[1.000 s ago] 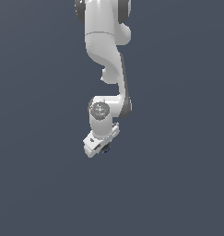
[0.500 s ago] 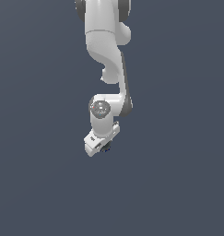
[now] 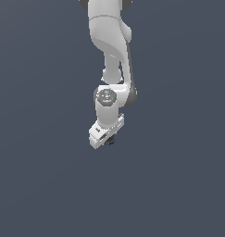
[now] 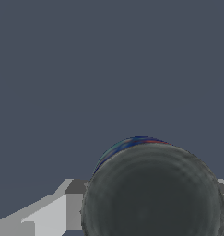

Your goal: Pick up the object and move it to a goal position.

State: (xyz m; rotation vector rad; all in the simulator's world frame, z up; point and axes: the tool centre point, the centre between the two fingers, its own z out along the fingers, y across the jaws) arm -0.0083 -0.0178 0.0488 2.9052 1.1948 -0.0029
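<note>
The object, a small can with a dark grey round end and a blue and red side, peeks out under the white gripper [image 3: 108, 139] in the exterior view. In the wrist view the can [image 4: 152, 193] looms large and dark, with a blue and red rim at its far side. It sits between the gripper's grey-white fingers [image 4: 49, 214]. The gripper is shut on the can and holds it above the plain grey floor [image 3: 44, 176]. Most of the can is hidden by the hand in the exterior view.
The white arm [image 3: 109, 41] comes down from the top edge of the exterior view to the wrist [image 3: 106, 97]. A flat dark grey-blue floor lies all around. No other object or goal marker shows.
The wrist and gripper, with the can, have shifted a little upward and slightly toward the exterior view's right. The grip looks unchanged.
</note>
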